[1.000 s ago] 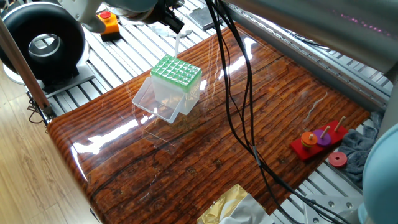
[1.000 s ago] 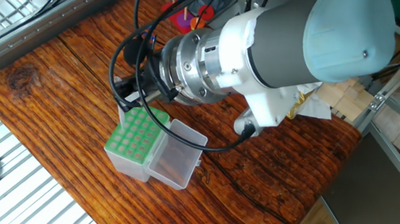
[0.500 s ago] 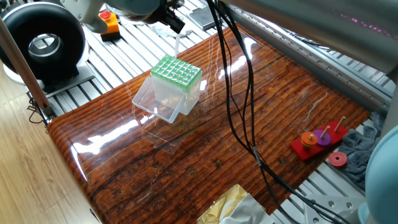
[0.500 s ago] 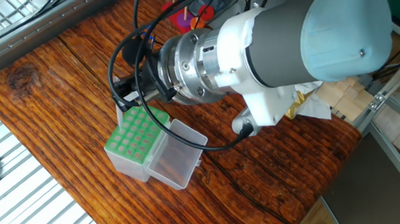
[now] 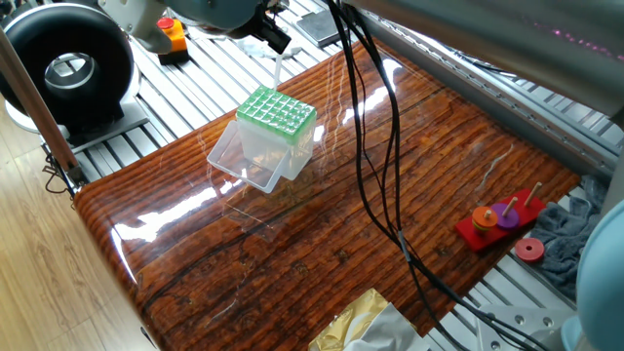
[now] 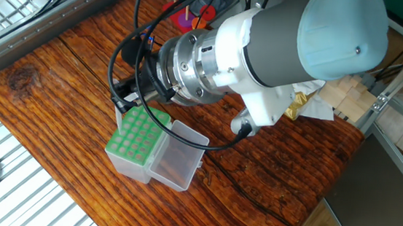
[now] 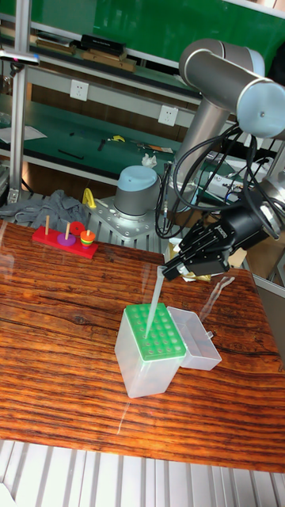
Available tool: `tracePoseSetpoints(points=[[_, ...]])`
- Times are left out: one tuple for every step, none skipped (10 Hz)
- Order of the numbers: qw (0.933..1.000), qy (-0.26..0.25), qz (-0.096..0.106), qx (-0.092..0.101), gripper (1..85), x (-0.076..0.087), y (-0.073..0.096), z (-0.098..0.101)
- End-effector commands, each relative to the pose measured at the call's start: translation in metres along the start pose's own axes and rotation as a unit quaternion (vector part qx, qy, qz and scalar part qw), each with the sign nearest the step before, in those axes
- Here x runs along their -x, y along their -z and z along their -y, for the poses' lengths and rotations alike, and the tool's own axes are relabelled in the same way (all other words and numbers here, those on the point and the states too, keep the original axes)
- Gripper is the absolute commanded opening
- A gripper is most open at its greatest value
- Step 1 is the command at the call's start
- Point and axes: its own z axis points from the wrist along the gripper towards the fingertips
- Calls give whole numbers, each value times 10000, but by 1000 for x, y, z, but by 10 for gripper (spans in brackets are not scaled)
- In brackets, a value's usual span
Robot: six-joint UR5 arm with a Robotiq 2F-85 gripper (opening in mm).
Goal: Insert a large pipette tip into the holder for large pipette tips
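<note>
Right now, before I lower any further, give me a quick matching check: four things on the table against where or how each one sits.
Things:
1. large pipette tip
2. holder's green rack
3. holder's clear lid
4. red peg toy

States:
A. hinged open, lying beside the box
B. far corner of the table, away from the holder
C. held in the gripper, slanting down to the rack
D. faces up, gridded with holes

Pairs: 1-C, 2-D, 3-A, 4-B

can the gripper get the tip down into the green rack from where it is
Probably yes: the gripper holds the large pipette tip slanting over the holder, lid open, nothing between.
</note>
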Motion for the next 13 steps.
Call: tracePoseSetpoints(points=[[10000, -17, 54, 2, 10, 4, -3, -1], [10000, -31, 85, -11, 10, 7, -5, 0], [9999, -45, 115, -10, 10, 8, -5, 0], [9999, -34, 99, -3, 10, 7, -4, -1], [9999, -16, 121, 13, 10, 6, -2, -2], [9999, 8, 120, 36, 10, 2, 0, -5], [9999, 25, 111, 59, 10, -2, 2, -7], [9999, 26, 103, 66, 10, -3, 3, -7], [9999, 25, 111, 66, 10, -2, 2, -7], [9999, 27, 141, 68, 10, -1, 2, -8], [9999, 19, 141, 60, 10, 0, 2, -7], [9999, 19, 141, 68, 10, 0, 2, -8], [9999, 19, 141, 68, 10, 0, 1, -8]])
